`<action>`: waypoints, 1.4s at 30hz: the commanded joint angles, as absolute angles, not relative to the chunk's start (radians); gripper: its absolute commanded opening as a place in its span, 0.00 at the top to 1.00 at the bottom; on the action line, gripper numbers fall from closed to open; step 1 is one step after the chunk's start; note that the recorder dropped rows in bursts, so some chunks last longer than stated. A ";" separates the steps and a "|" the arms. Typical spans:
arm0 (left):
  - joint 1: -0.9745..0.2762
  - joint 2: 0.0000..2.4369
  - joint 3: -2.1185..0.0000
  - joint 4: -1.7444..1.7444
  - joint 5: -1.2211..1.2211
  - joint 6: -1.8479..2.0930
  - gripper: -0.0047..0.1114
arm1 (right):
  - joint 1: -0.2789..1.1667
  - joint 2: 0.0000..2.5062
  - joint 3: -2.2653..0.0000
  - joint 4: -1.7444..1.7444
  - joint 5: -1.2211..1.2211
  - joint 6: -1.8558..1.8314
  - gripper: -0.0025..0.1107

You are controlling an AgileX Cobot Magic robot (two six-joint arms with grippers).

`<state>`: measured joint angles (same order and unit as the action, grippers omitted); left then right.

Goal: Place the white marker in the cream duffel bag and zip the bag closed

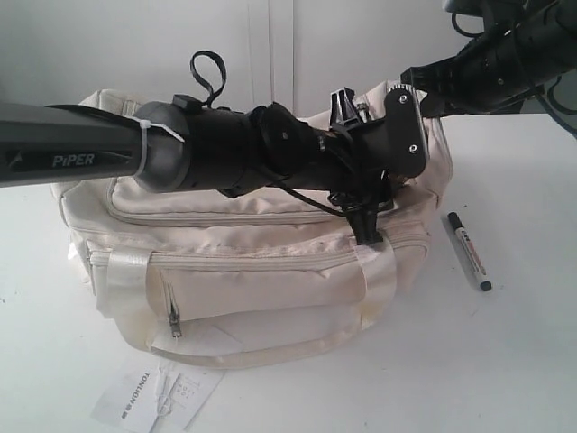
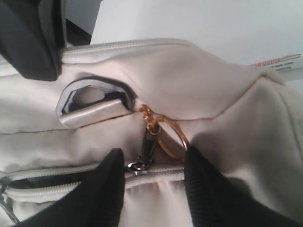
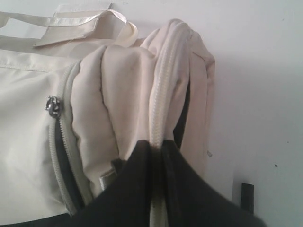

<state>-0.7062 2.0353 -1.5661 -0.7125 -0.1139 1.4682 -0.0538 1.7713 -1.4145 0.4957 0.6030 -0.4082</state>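
**A:** The marker lies on the desk, just right of the bag. It's not in yet.

**B:** It looks light and stiff, with a slick barrel. I'd pinch it mid-barrel, across the label, and mind it may roll.

**A:** The left fingers stand released, straddling the zip pull and its gold ring. They're gripping nothing.

**B:** And the right fingers?

**A:** Clenched on a fold of the bag, right along its zip seam at the end.

**B:** That's soft cloth, so it sags and bunches. For zipping, the pull is the sound hold, with the fabric drawn taut.
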 commanded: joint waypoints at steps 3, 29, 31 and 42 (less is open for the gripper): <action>-0.711 2.038 -1.566 -0.732 -0.171 1.375 0.70 | -0.060 1.772 -1.421 0.499 0.598 -0.408 0.98; -0.734 2.038 -1.626 -0.642 -0.076 1.413 0.72 | -0.060 1.772 -1.421 0.499 0.598 -0.408 0.98; -0.733 2.038 -1.628 -0.642 -0.054 1.413 0.90 | -0.060 1.772 -1.421 0.499 0.598 -0.408 0.98; -0.716 1.997 -1.628 -0.642 0.110 1.314 0.96 | -0.060 1.772 -1.421 0.499 0.598 -0.408 0.98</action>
<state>-0.7234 2.0278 -1.6249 -0.6307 0.0372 1.3854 -0.0538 1.7713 -1.4145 0.4957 0.6062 -0.4082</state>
